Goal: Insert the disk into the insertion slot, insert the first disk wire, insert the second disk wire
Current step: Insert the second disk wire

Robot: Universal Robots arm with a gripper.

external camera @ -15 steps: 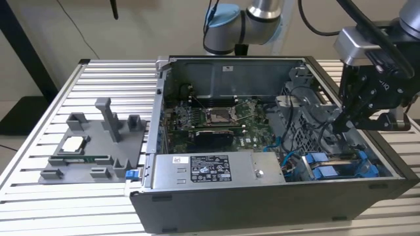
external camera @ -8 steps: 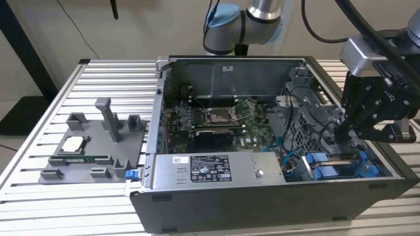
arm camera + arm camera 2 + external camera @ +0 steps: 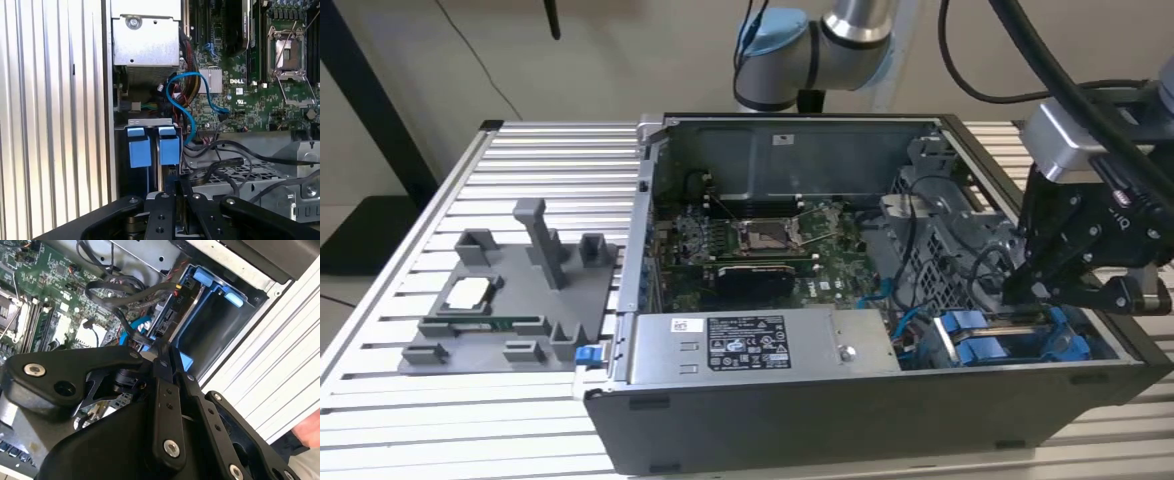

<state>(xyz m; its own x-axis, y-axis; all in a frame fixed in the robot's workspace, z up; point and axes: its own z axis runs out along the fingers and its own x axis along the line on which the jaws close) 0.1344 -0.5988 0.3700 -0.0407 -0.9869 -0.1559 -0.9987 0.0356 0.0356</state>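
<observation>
- As far as the frames let you judge, the disk [image 3: 169, 315] stands on edge inside the insertion slot [image 3: 971, 340], in the drive cage at the lower right of the exterior view. You can count the first step as looking done.
- The two wire steps look open. In the first wrist view a blue cable [image 3: 171, 101] loops off the motherboard [image 3: 250, 100] and drops toward the cage. In the second wrist view black cables [image 3: 130, 292] run toward the disk's connector end. You cannot tell whether either plug is seated.
- Your gripper [image 3: 161, 347] is narrow, its fingertips drawn together right at the disk's connector end. Something small may be pinched there, but you cannot tell whether anything is, or what.
- Relative to the gripper, the disk lies just beyond the tips, touching or very nearly so. In the exterior view the gripper hangs directly over the cage at the right of the frame, its tips down among the blue fittings.
- The grey power-supply box [image 3: 747, 345] lies just to the exterior view's left of the cage. The open computer case [image 3: 854, 430] rests on the slatted bench [image 3: 520, 150], with a grey fixture plate [image 3: 507, 320] well apart at the left of that frame.
</observation>
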